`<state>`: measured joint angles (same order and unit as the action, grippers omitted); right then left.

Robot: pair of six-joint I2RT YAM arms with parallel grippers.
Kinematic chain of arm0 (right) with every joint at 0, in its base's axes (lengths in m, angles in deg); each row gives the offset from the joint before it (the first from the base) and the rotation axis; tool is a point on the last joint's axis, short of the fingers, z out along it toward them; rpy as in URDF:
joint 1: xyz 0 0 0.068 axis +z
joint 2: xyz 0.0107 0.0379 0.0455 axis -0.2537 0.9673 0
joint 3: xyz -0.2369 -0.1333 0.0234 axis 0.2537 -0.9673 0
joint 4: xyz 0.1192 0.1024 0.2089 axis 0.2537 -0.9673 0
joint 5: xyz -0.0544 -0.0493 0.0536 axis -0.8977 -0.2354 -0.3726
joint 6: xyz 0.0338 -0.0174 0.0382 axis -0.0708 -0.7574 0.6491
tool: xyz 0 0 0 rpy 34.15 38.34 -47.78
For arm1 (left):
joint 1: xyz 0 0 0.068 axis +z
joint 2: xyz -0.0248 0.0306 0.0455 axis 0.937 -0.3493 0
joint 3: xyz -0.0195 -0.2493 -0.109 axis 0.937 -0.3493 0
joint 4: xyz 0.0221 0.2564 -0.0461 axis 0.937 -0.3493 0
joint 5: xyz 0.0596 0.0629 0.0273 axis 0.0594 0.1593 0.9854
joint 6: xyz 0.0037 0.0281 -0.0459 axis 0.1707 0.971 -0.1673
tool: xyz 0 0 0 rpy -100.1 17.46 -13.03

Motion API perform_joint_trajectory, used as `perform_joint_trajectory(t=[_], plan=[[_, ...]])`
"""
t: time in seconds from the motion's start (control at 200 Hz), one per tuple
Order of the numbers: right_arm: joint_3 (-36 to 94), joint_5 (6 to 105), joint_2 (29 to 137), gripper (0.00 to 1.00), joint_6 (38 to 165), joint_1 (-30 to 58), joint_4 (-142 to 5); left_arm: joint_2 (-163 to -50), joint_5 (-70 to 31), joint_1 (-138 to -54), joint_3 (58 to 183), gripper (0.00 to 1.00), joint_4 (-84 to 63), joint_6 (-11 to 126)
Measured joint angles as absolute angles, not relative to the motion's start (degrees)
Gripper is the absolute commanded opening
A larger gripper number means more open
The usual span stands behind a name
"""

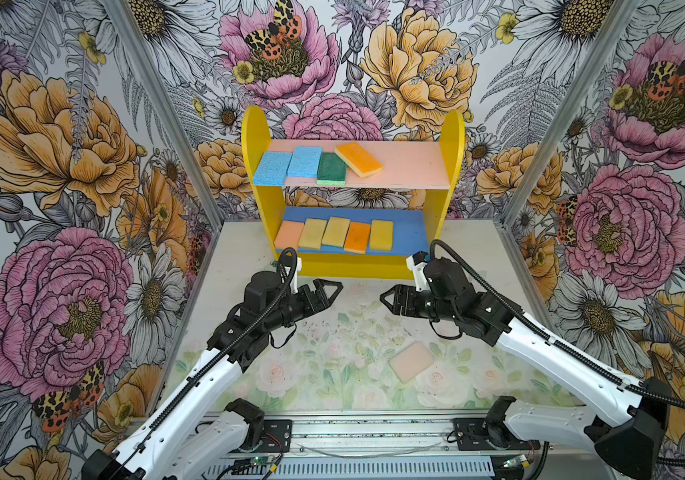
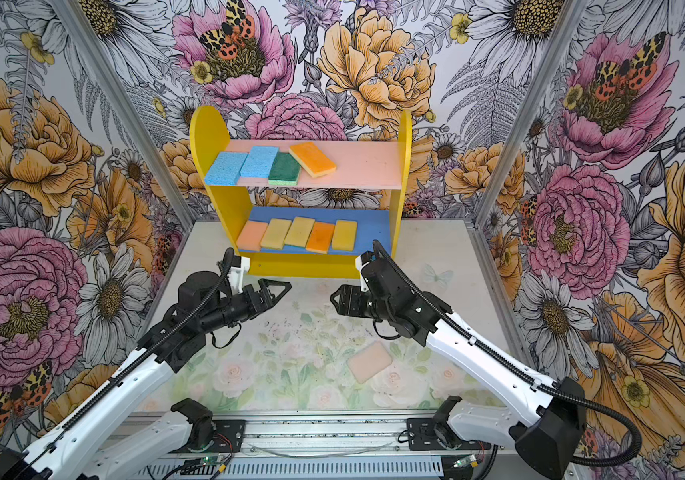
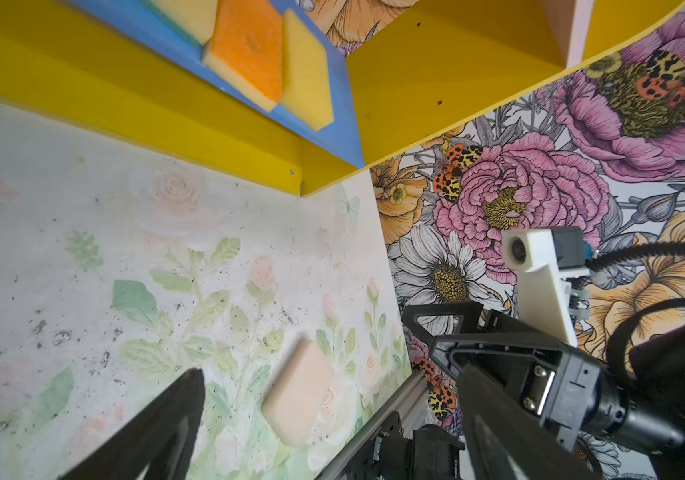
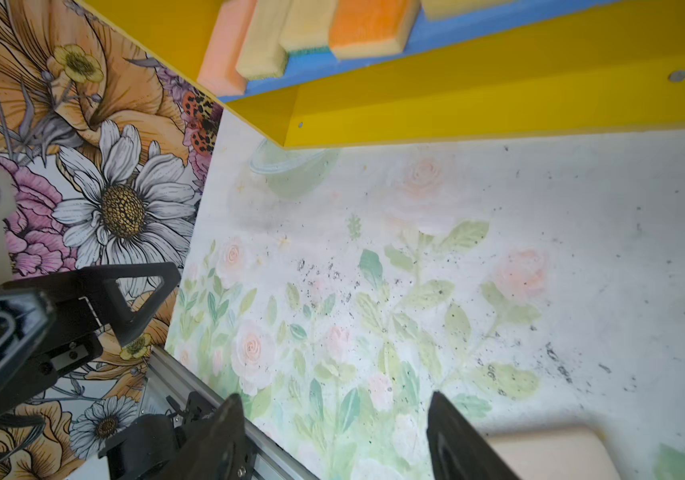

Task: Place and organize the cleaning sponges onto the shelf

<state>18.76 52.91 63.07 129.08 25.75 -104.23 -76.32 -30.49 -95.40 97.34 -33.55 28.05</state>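
On the shelf [image 1: 258,137], the upper board [image 1: 409,166] holds four sponges [image 1: 274,168], the lower board [image 1: 410,232] five. One peach sponge [image 1: 412,361] lies on the table [image 1: 332,345], near right. Left gripper [image 1: 334,293] and right gripper [image 1: 386,301]: jaws wide, empty.

Porous matt foam sponges [image 1: 358,159]; smooth painted wooden shelf [image 1: 409,167]; scuffed matt tabletop [image 1: 334,332]

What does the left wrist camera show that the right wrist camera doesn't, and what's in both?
Only the left wrist view: the pink upper board and the right pincer. Only the right wrist view: the peach-pink sponge at the end of the row and the left pincer. Both: the blue lower board, the orange sponge on it, and the pale sponge lying loose on the table.
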Motion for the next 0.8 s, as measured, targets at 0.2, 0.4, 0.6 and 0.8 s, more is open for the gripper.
perform_joint_trajectory(t=[0.2, 0.4, 0.6, 0.8], plan=[[34.8, 53.6, 68.8, 0.7, 126.1, 21.7, -101.5, -83.7, -30.0, -90.9, 117.1, 0.91, -31.0, 29.0], [37.8, 54.5, 70.1, 0.7, 124.6, 19.5, -101.1, -98.0, -30.0, -89.4, 138.0, 0.86, -29.4, 27.0], [47.1, 55.4, 76.0, 0.7, 121.2, 17.4, -101.9, -112.4, -30.0, -93.0, 155.0, 0.85, -35.0, 25.6], [51.6, 56.9, 78.3, 0.7, 120.1, 15.4, -101.6, -122.5, -28.9, -94.1, 169.5, 0.8, -44.9, 25.4]])
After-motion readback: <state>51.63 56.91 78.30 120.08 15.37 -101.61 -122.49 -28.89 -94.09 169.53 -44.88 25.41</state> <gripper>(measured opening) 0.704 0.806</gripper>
